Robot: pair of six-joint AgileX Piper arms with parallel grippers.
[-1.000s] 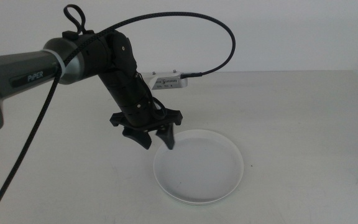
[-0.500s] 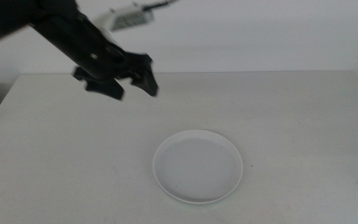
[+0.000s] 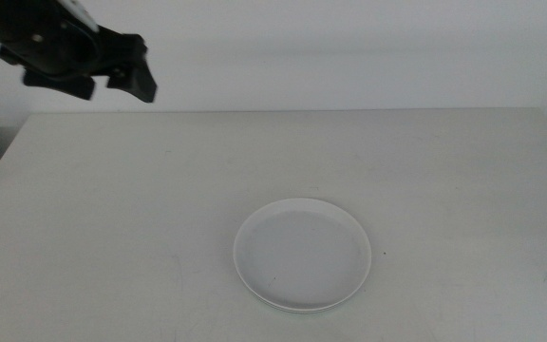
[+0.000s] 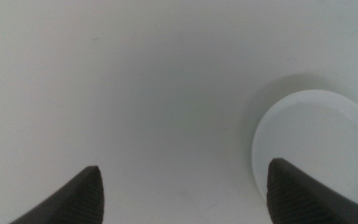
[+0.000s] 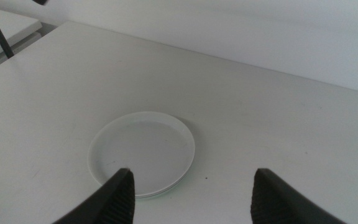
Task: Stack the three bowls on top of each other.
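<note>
The left end effector [image 3: 112, 81], dark and two-jawed, hangs high over the far left corner of the pale matte table [image 3: 112, 190] in the middle view, jaws apart and empty. Nearer the camera and a little right of centre, we see the stack of shallow round plate-like bowls [image 3: 302, 254], a white one uppermost and a second rim showing just under its near edge; we cannot tell from here whether all three are in it. In the left wrist view, the left end effector [image 4: 182, 186] looks down on bare table, its jaws spread wide, with the stack off to one side, well apart from it. In the right wrist view, the right end effector [image 5: 191, 193] also stands open and empty, and the stack lies well beyond and below its jaws, slightly off centre. We judge the left arm the nearer one; being round, the bowls offer no long axis, so any rim approach serves.
</note>
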